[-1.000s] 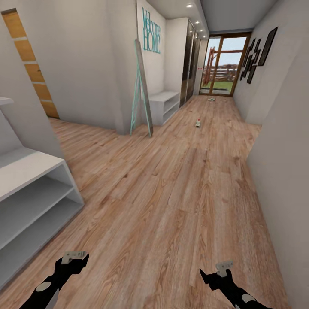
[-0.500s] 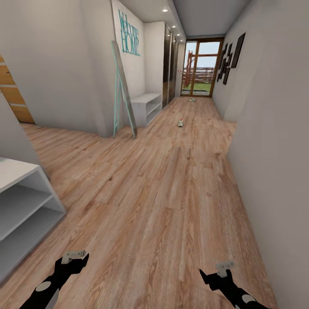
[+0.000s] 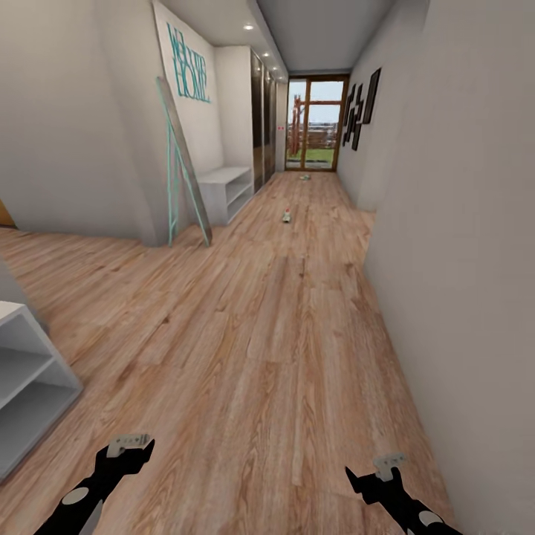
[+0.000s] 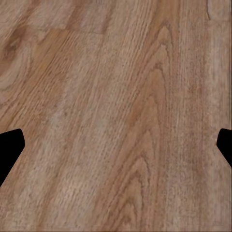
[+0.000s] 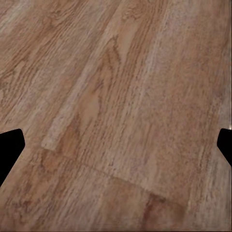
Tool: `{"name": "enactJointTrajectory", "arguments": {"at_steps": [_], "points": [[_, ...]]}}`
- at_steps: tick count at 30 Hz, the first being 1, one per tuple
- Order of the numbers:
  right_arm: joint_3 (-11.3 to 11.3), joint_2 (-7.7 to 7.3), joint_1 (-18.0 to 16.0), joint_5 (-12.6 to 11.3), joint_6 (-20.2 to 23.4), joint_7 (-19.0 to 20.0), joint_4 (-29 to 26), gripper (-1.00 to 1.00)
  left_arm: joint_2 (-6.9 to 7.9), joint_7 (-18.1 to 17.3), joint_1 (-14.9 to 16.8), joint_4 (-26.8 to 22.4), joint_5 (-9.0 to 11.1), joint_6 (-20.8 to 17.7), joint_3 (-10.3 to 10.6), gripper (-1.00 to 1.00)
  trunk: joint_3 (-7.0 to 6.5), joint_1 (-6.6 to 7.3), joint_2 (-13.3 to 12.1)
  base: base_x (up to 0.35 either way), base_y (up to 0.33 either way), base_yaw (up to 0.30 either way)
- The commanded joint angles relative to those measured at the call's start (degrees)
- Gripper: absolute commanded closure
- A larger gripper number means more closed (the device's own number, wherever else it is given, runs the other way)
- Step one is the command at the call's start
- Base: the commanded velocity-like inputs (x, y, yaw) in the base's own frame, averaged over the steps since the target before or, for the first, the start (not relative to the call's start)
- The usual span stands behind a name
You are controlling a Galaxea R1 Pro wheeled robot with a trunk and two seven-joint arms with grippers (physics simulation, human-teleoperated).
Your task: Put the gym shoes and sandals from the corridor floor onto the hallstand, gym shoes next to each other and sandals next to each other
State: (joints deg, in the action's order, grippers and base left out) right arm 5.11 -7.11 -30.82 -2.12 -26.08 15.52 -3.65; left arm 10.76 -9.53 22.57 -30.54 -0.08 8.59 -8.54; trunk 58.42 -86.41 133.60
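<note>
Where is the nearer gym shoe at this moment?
In the head view the nearer gym shoe lies far ahead on the corridor floor, about mid-width, level with the near part of the white bench on the left wall.

The corridor floor [image 3: 282, 334] lies open down its middle, bare planks running from the near edge to the glass door [image 3: 318, 122] at the far end. Along its left edge stand the corner of a light-grey shelf unit [image 3: 30, 379] close by, then a leaning mirror [image 3: 182, 163] with teal legs jutting onto the planks, then a low white bench [image 3: 223, 189] against the wall. The right wall [image 3: 461, 245] crowds the floor's right edge, narrowing the passage. Two small shoes [image 3: 287, 215] lie far down the middle, well apart. Under both wrist cameras the planks are bare.
</note>
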Motion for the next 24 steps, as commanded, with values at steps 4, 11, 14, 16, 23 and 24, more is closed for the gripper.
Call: {"name": "enactJointTrajectory", "arguments": {"at_steps": [4, 11, 14, 16, 23, 24], "points": [[0.43, -0.01, -0.04, -0.25, -0.2, 0.04, 0.05, -1.0, -0.07, -0.49, 0.02, 0.03, -0.03, 0.11, -0.35, -1.0, -0.23, 0.01, 0.02, 0.0, 0.0, -0.232], [0.43, -0.01, -0.03, -0.24, -0.2, 0.04, 0.06, -1.0, -0.09, -0.49, 0.02, 0.04, 0.18, 0.11, -0.34, -1.0, -0.71, 0.01, 0.02, 0.028, 0.0, -0.231], [0.43, -0.01, -0.03, -0.24, -0.2, 0.04, 0.05, -1.0, -0.06, -0.49, 0.02, 0.04, 0.22, 0.11, -0.39, -1.0, -0.92, 0.01, 0.02, 0.129, 0.0, -0.229], [0.43, -0.01, -0.03, -0.24, -0.2, 0.04, 0.05, -1.0, -0.05, -0.49, 0.02, 0.01, 0.27, 0.11, -0.4, -1.0, -1.05, 0.01, 0.02, 0.201, 0.0, -0.228], [0.43, -0.01, -0.03, -0.24, -0.2, 0.04, 0.05, -1.0, -0.04, -0.48, 0.02, -0.04, 0.33, 0.11, -0.49, -1.0, -1.41, 0.01, 0.02, 0.291, 0.0, -0.167], [0.43, -0.01, -0.03, -0.23, -0.2, 0.04, 0.05, -1.0, -0.04, -0.48, 0.02, -0.04, 0.34, 0.11, -0.5, -1.0, -1.42, 0.01, 0.02, 0.324, 0.0, -0.06]]}}
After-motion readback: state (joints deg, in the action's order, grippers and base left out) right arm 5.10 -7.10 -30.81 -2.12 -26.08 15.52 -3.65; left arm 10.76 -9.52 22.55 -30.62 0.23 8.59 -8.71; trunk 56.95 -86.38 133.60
